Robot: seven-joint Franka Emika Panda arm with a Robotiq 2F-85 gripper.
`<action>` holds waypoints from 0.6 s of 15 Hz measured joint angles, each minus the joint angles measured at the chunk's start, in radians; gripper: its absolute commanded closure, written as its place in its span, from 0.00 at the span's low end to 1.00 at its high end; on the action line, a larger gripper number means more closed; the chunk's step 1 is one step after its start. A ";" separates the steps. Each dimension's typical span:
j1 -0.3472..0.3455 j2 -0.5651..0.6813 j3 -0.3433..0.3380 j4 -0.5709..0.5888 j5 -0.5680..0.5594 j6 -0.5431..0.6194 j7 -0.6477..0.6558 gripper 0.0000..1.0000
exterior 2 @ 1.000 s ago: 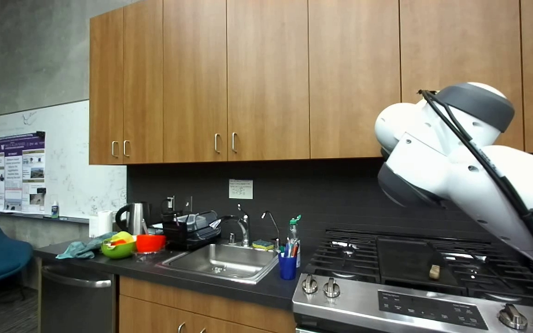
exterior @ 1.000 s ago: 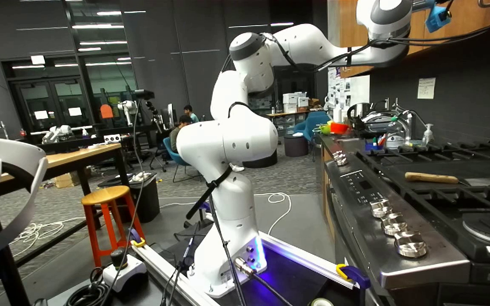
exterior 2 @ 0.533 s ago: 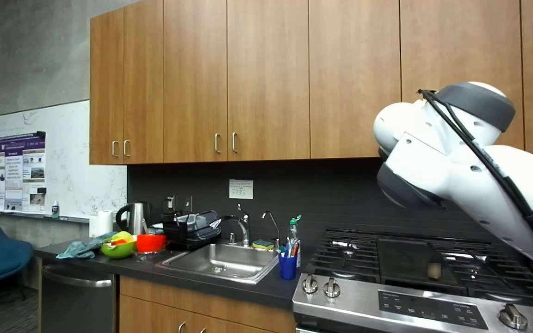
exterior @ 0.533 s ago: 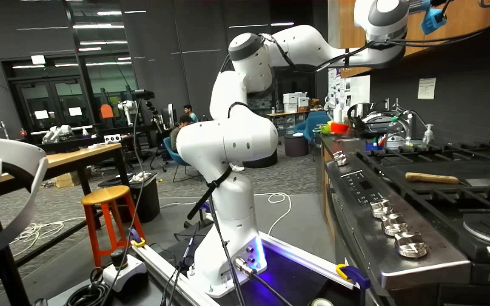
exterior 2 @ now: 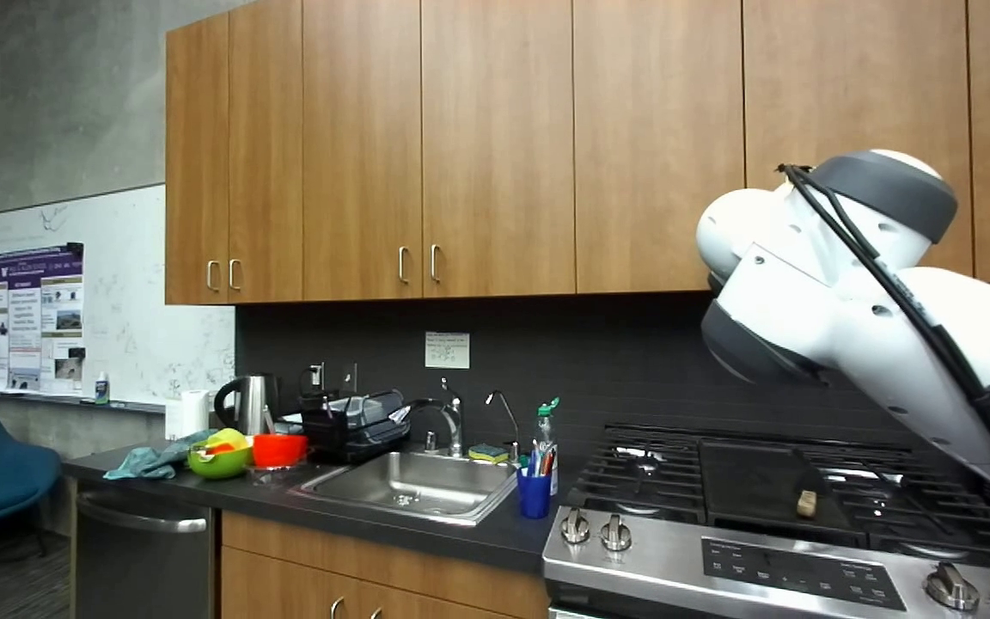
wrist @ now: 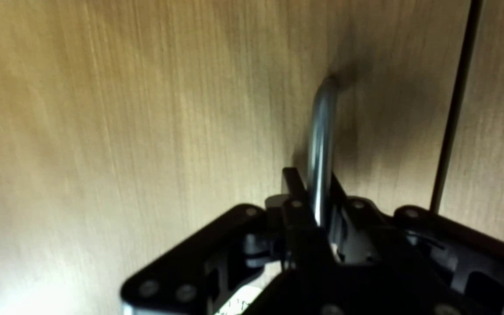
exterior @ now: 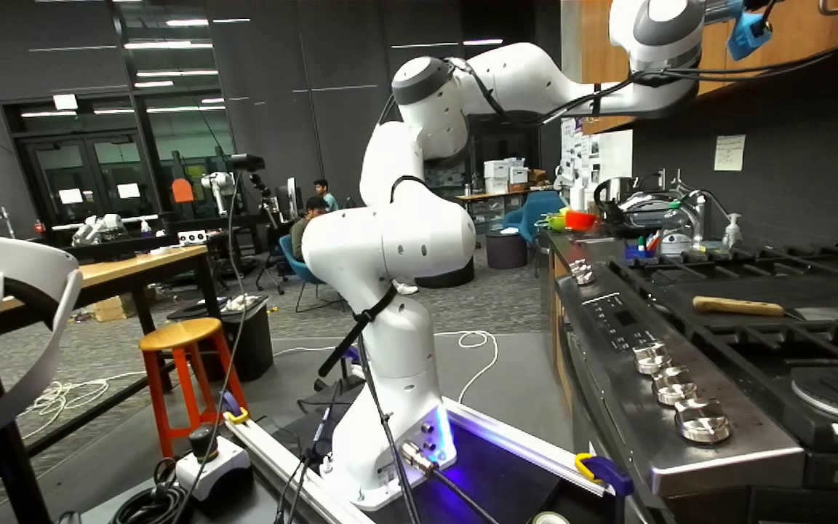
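A curved metal handle point(wrist: 322, 127) stands out from a light wooden cabinet door point(wrist: 147, 109) in the wrist view. My gripper point(wrist: 315, 186) is shut on it, one black finger on each side of the bar. The handle's upper bend shows above the fingertips; its lower end is hidden by the gripper. A dark seam point(wrist: 453, 113) runs along the door's edge at right. From outside, the white arm point(exterior 2: 804, 292) reaches up against the wooden cabinets point(exterior 2: 495, 146). A blue part point(exterior: 750, 33) shows at the wrist, while the fingers are out of sight in both exterior views.
Below the cabinets is a stove point(exterior 2: 632, 567), with a wooden-handled tool point(exterior: 739, 304) lying on it. Beside it are a blue pen cup point(exterior 2: 534, 499), a sink point(exterior 2: 418, 487), a red bowl point(exterior 2: 278, 450) and a green bowl point(exterior 2: 220, 464). Black cables point(exterior: 775, 70) hang from the wrist.
The jaws have gone from open to shut. In an exterior view the wrist shifted slightly left half a second ago and has come back right. The cabinet doors look the same.
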 measured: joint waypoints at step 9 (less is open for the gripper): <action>0.093 0.115 -0.017 -0.069 0.000 0.093 -0.122 0.97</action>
